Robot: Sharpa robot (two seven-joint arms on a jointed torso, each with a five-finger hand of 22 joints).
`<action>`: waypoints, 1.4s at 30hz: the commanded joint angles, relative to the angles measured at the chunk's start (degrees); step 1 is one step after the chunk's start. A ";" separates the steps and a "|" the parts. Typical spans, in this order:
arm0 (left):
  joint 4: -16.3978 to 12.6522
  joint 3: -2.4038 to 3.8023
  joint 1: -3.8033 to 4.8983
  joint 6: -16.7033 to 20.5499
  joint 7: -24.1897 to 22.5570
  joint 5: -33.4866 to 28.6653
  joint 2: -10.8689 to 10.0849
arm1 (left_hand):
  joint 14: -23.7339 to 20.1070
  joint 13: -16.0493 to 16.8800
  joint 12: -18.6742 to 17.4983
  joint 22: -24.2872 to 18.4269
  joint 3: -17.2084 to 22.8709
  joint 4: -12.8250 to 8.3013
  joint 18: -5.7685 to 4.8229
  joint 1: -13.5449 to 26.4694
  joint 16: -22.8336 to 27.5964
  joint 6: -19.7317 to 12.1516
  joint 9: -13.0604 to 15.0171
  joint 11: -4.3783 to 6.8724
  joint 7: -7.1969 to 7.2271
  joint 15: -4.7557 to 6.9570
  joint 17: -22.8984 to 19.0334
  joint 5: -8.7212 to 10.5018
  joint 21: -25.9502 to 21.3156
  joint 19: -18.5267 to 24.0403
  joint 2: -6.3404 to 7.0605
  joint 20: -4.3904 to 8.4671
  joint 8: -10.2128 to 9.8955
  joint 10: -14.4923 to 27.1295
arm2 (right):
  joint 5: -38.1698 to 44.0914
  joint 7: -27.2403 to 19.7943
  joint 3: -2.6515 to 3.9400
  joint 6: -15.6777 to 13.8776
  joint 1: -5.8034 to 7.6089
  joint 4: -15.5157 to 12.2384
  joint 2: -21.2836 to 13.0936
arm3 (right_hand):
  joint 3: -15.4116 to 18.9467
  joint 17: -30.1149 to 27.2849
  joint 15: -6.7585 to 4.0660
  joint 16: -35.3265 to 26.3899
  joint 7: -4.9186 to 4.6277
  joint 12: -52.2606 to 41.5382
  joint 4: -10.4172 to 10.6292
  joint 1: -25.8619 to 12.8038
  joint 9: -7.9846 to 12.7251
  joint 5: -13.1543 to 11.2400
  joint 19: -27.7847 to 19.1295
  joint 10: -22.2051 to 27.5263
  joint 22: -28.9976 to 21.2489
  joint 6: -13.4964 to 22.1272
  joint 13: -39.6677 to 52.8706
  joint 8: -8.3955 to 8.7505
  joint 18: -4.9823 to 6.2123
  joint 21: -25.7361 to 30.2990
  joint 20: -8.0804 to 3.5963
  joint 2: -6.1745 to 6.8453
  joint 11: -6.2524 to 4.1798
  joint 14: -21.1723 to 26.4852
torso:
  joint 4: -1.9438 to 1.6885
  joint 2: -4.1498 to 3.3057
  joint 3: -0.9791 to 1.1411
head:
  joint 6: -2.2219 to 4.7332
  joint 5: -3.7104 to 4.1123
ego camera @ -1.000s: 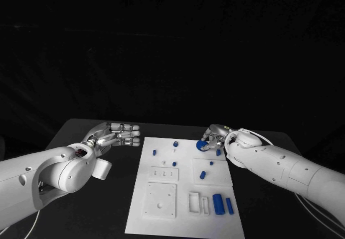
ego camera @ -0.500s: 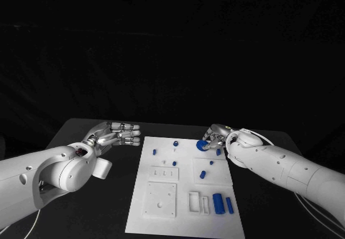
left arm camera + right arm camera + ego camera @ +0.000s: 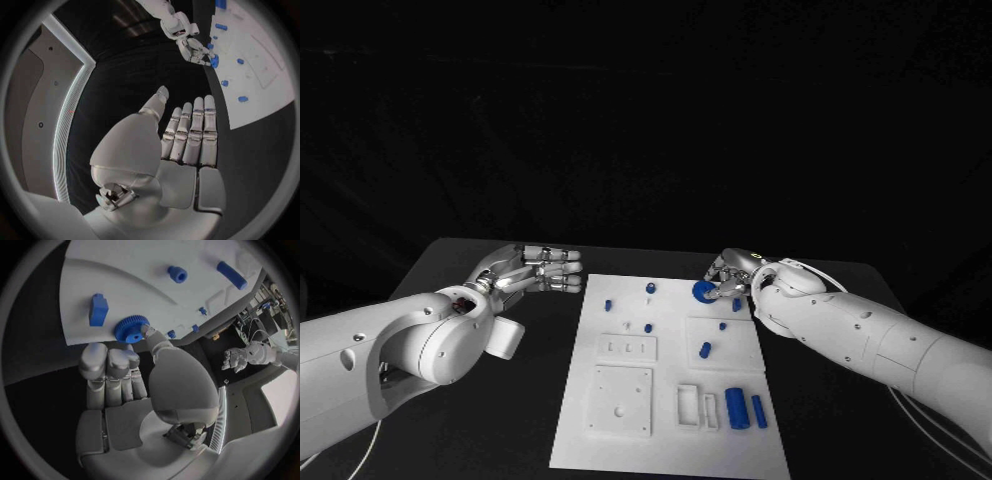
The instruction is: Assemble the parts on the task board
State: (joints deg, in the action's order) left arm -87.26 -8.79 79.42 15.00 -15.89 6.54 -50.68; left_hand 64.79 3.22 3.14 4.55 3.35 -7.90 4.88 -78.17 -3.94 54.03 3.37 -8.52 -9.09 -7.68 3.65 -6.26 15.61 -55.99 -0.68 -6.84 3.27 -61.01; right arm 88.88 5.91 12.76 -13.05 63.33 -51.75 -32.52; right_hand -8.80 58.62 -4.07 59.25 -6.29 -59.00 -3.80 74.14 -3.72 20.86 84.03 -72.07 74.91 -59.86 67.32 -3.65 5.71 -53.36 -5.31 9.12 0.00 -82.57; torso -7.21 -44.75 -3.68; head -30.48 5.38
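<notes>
Right hand (image 3: 733,275) pinching a blue gear (image 3: 130,329) at the task board (image 3: 625,400) edge; left hand (image 3: 187,135) holding nothing, fingers straight, off the board.

Dim, black surroundings – white task board (image 3: 661,370) brightly lit – wrist views bend edges
</notes>
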 commanded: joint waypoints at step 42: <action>0.05 -0.03 0.05 -1.66 0.77 0.37 -0.18 | -0.45 0.09 0.19 -0.11 -0.32 0.00 0.32 -0.18 0.23 -0.36 0.05 -0.08 -0.12 -0.03 0.06 0.22 0.17 0.54 -0.22 -0.06 0.11 0.37 | 2.64 1.32 -0.51 3.43 -1.29 0.43 0.03 | -3.64 0.67 -0.08 -0.45 0.05 0.39 -3.41 -1.98 -0.07 5.49 2.61 0.43 7.02 0.18 -0.29 0.06 -0.79 -1.54 0.12 -0.03 -0.07 -0.48 | 0.00 0.03 0.13 | -0.66 -0.13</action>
State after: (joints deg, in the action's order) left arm -87.11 -8.85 79.41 14.27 -15.00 6.71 -50.87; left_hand 64.79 3.22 3.14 4.50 3.35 -7.90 4.88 -78.17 -3.94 54.03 3.37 -8.52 -9.09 -7.68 3.65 -6.26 15.61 -55.78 -0.68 -7.05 3.27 -61.01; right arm 90.40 5.92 12.65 -12.54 62.73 -51.40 -32.44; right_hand -12.73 59.21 -4.07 59.01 -6.15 -58.76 -7.27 72.39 -3.67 26.41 84.03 -72.05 74.91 -59.64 67.09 -3.44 5.68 -54.70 -5.31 9.49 0.02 -82.57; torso -7.21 -44.71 -3.55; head -31.15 5.21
